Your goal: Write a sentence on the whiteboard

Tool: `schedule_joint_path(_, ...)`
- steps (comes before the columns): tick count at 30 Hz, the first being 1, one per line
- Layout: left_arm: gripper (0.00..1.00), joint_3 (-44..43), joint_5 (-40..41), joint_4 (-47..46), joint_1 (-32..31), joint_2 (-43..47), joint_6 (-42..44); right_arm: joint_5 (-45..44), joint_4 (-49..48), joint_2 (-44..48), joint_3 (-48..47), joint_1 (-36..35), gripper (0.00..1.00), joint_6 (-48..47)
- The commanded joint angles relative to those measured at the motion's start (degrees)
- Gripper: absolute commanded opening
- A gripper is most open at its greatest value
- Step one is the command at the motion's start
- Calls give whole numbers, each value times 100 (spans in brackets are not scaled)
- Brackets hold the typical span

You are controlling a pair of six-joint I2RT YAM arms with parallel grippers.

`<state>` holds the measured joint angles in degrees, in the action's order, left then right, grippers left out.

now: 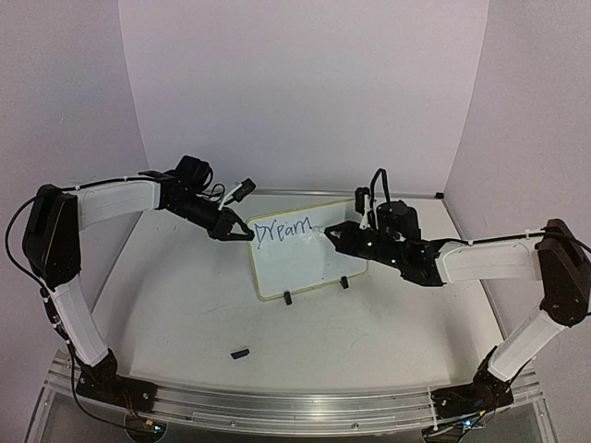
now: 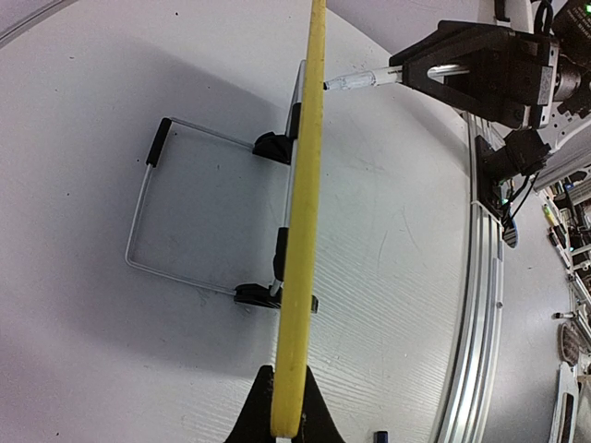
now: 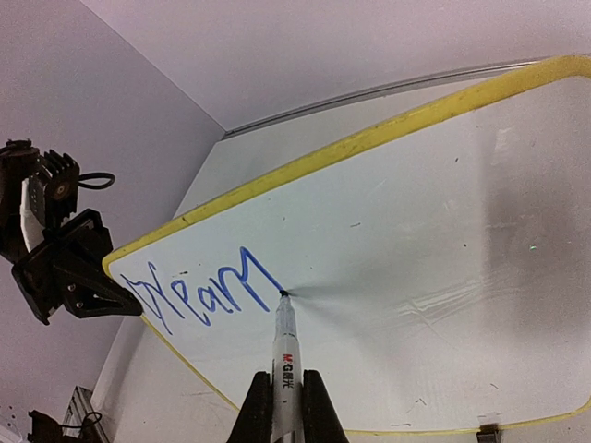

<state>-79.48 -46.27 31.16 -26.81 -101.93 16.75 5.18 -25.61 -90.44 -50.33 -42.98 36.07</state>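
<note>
Brace board (image 1: 309,263), upright on its feet (image 1: 287,298) at table (image 1: 175,314) centre, with left gripper (image 2: 288,411) pinched on its left edge. Press lightly with marker (image 3: 285,355), clamped in right gripper (image 3: 284,406), tip at the end of the sentence (image 3: 205,288), so far "Dream". Form the "s" small and level; spare room for the rest.
</note>
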Motion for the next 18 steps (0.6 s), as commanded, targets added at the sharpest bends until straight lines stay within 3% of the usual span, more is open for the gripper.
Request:
schedule_joint_path(1, 0, -108, 250, 331, -105, 3, 160, -14, 22, 262, 32, 62, 0, -57)
schedule_joint_path(18, 0, -111, 276, 330, -140, 6, 158, 890, 408, 864, 50, 338, 0, -455)
